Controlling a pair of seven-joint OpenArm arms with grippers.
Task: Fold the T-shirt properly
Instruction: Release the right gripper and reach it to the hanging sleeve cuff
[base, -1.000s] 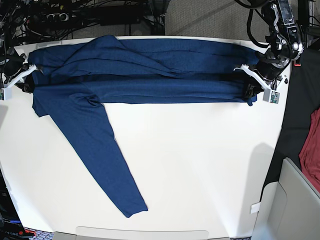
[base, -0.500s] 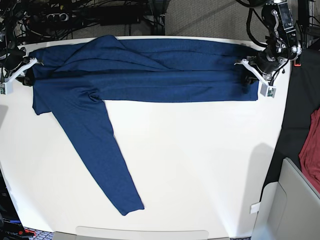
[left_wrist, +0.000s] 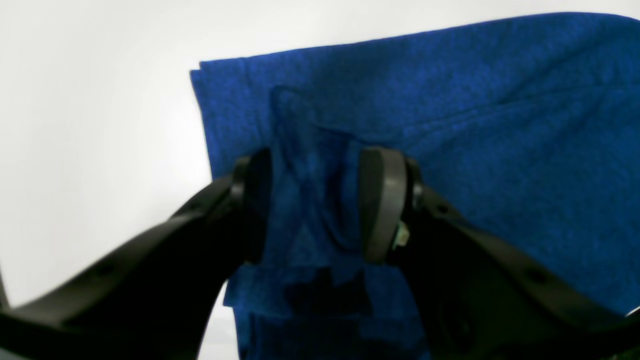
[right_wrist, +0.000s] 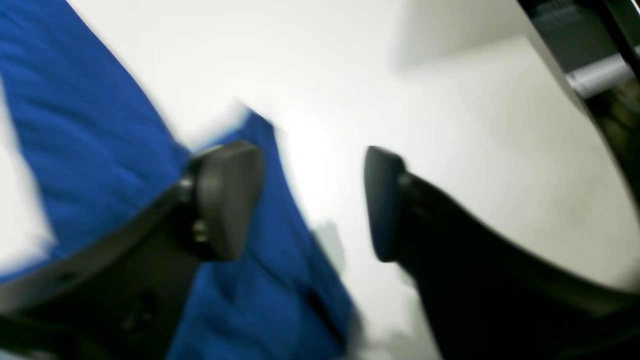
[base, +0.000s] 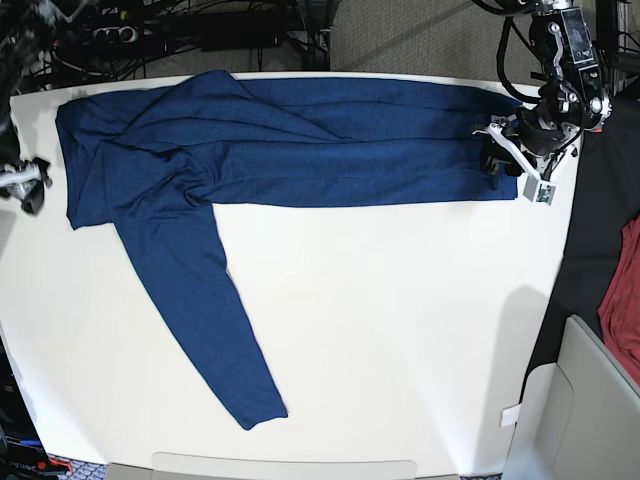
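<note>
Both let go! Right gripper (right_wrist: 312, 200) spread, clear of the T-shirt (base: 300, 140); left gripper (left_wrist: 315, 205) parted around its hem. Lengthwise fold laid on the bench (base: 400, 330).

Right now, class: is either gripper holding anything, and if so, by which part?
Nothing is firmly held. The right gripper is open over bare table. The left gripper stands open with a fold at the T-shirt edge loose between its pads.

A white table (base: 400, 330) fills the view, with red cloth (base: 622, 290) at the right edge.
</note>
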